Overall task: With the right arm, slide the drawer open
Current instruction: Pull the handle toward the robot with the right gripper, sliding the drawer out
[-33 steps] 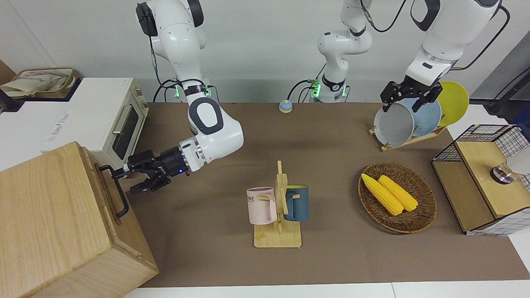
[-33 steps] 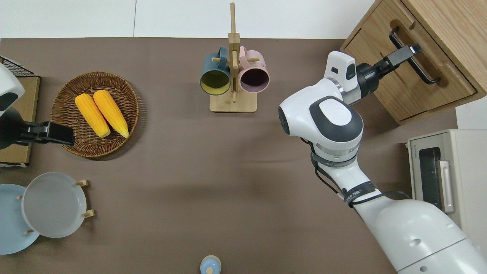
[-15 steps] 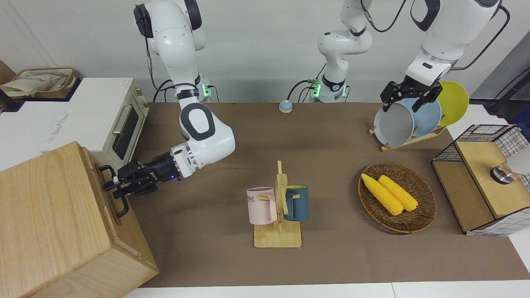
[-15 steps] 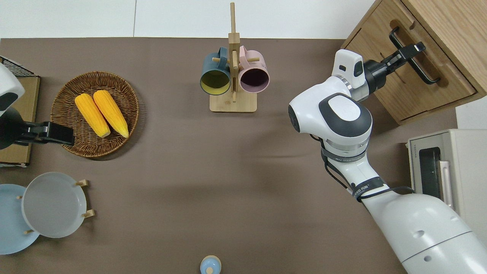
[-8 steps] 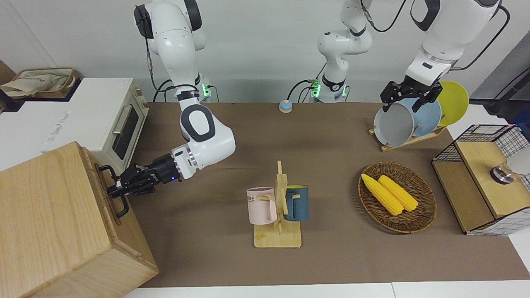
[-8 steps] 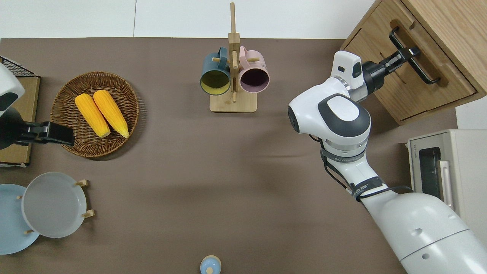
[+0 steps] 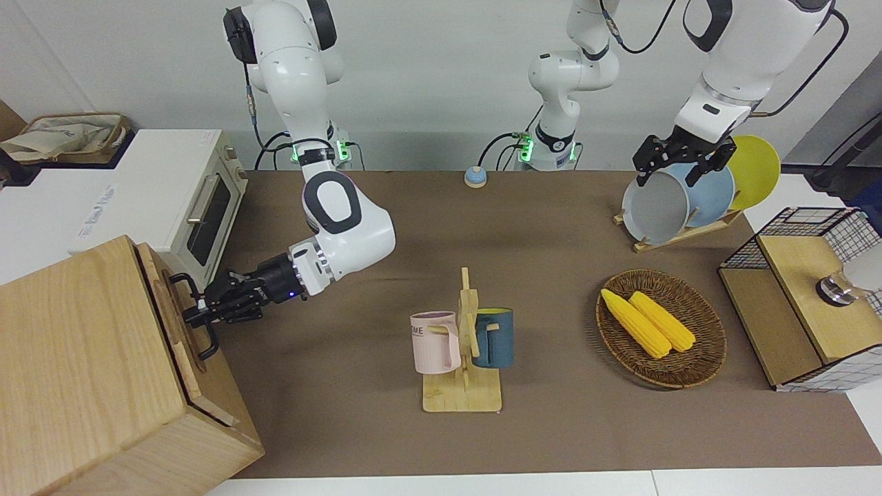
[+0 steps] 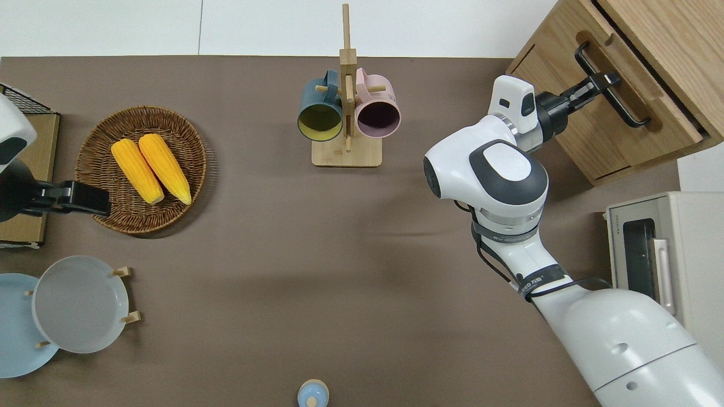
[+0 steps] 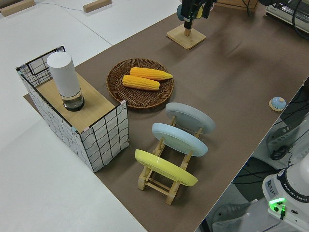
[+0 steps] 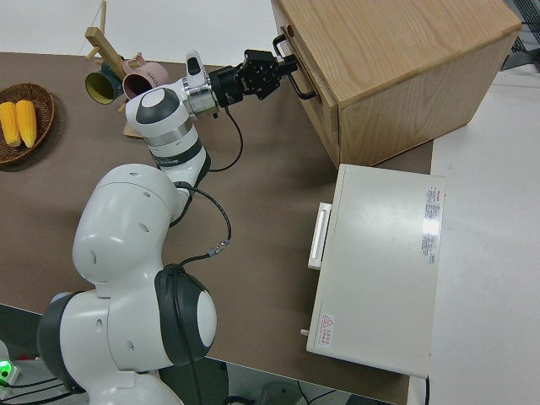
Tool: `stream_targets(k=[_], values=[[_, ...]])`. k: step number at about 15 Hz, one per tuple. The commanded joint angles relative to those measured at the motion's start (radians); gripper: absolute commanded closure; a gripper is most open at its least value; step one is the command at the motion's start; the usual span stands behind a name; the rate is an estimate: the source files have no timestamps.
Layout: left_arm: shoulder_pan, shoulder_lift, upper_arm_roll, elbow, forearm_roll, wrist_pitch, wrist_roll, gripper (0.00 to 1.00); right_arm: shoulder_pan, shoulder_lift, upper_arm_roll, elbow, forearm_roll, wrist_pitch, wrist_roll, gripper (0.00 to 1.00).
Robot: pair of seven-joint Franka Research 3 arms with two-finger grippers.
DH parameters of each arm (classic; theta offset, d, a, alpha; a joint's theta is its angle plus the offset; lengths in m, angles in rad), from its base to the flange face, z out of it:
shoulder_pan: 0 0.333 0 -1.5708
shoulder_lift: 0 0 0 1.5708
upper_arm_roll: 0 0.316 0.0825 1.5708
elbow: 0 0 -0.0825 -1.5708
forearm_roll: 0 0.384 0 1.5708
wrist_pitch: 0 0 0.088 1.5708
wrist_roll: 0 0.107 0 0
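Observation:
The drawer point(image 8: 633, 68) sits in the big pale-wood box point(image 7: 83, 358) at the right arm's end of the table, far from the robots. Its front panel point(image 7: 180, 344) stands a narrow gap out from the box. My right gripper point(image 8: 604, 82) is shut on the black bar handle point(image 8: 628, 104), near the middle of the bar. The front view shows the same gripper point(image 7: 196, 313) at the handle point(image 7: 207, 344), and the right side view shows that gripper point(image 10: 283, 72) there too. The left arm is parked, its gripper point(image 7: 679, 165) open.
A white toaster oven point(image 8: 650, 265) stands beside the box, nearer to the robots. A mug rack point(image 8: 346, 113) with two mugs is mid-table. A corn basket point(image 8: 141, 169), plate rack point(image 8: 79, 305) and mesh cabinet point(image 7: 806, 296) are toward the left arm's end.
The right gripper reached the handle and shut on it. Since then it has drawn back a little, and the drawer front has come a small gap out of the box.

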Motion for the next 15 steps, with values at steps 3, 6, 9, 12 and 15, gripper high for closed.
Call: stream_targets(k=[3,6,9,12,15], values=[[0.005,0.011,-0.007,0.026,0.017,-0.020,0.010,0.01,0.065,-0.014,0.013,0.001,0.057,-0.035,-0.021,1.000],[0.005,0.011,-0.007,0.026,0.017,-0.020,0.010,0.01,0.121,-0.014,0.013,0.001,0.091,-0.096,-0.027,1.000],[0.005,0.011,-0.007,0.026,0.017,-0.020,0.010,0.01,0.176,-0.014,0.013,0.002,0.157,-0.153,-0.094,1.000],[0.005,0.011,-0.007,0.024,0.017,-0.020,0.010,0.01,0.211,-0.012,0.048,0.002,0.180,-0.224,-0.151,1.000],[0.005,0.011,-0.007,0.026,0.017,-0.020,0.010,0.01,0.217,-0.012,0.097,0.002,0.185,-0.271,-0.193,1.000]])
